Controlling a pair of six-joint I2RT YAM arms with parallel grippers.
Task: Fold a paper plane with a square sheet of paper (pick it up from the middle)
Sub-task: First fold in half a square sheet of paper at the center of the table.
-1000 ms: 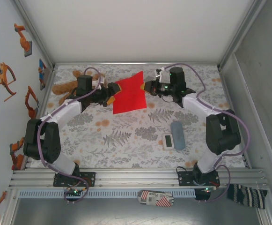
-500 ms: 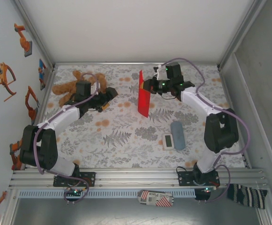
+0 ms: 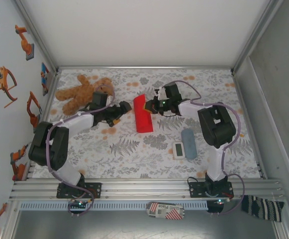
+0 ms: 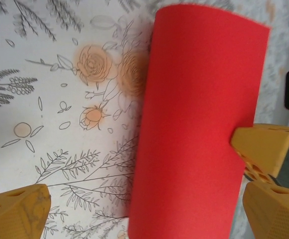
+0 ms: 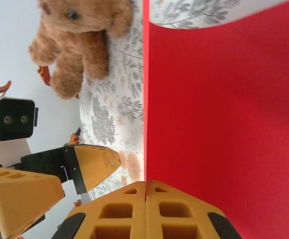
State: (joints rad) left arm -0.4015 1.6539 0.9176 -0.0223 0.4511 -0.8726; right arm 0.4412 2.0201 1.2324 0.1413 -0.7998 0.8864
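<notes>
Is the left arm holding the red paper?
No, the left fingers stand wide apart off the red paper, whose edge the shut right fingers pinch.

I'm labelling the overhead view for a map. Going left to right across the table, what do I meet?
teddy bear → left hand → red sheet of paper → white timer → grey-blue block
</notes>
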